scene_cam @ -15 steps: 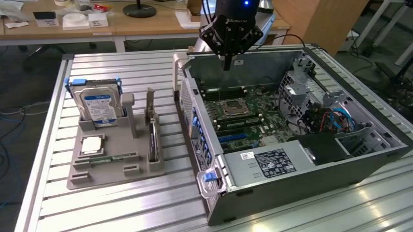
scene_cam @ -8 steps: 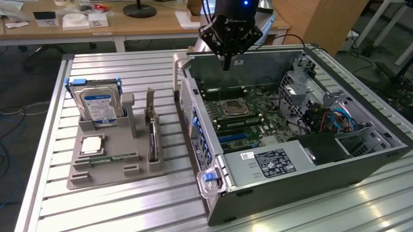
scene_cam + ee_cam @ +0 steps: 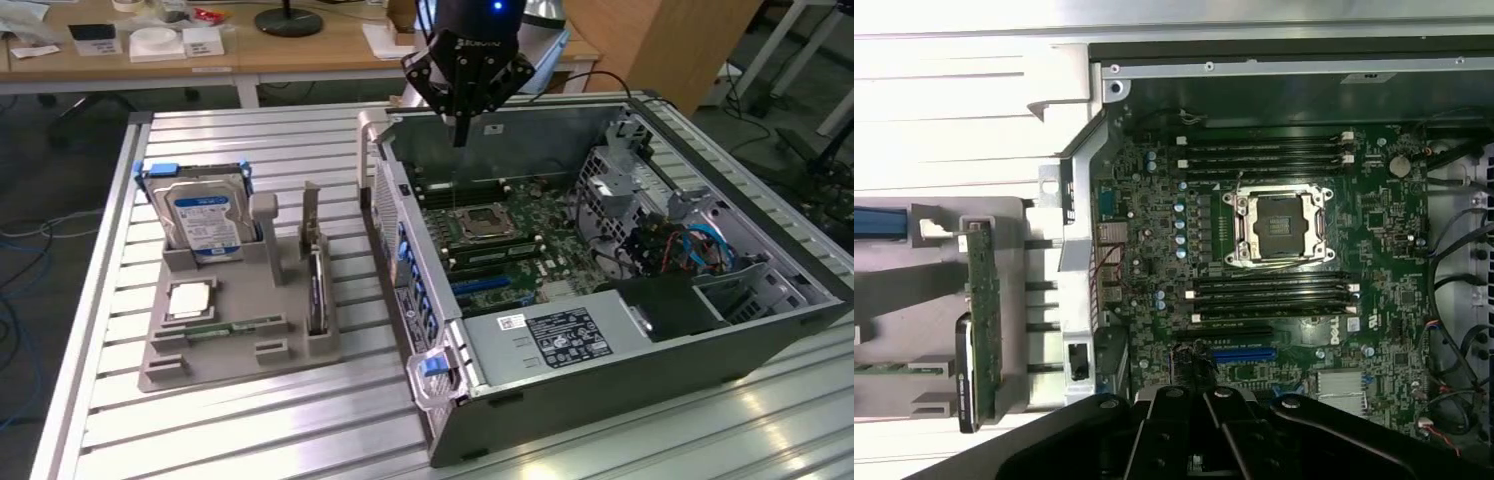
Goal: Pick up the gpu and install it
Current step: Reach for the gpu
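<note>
The gpu (image 3: pixel 316 292) stands on edge in a slot of the grey holder (image 3: pixel 234 355), on the exterior view's left of the open computer case (image 3: pixel 627 330). In the wrist view the gpu (image 3: pixel 981 300) shows as a thin green board with a dark part at one end. My gripper (image 3: pixel 461 128) hangs over the inside of the case, above the motherboard (image 3: pixel 1154 260), well apart from the gpu. Its fingers are shut with nothing between them. The black gripper (image 3: pixel 1206 405) also appears in the wrist view.
The holder also carries a silver hard drive with a blue label (image 3: pixel 207 215), a CPU (image 3: pixel 190 300) and a RAM stick (image 3: pixel 240 326). Inside the case are the empty CPU socket (image 3: pixel 1282 225), a blue slot (image 3: pixel 1242 354), the power supply (image 3: pixel 561 335) and cables (image 3: pixel 687 250).
</note>
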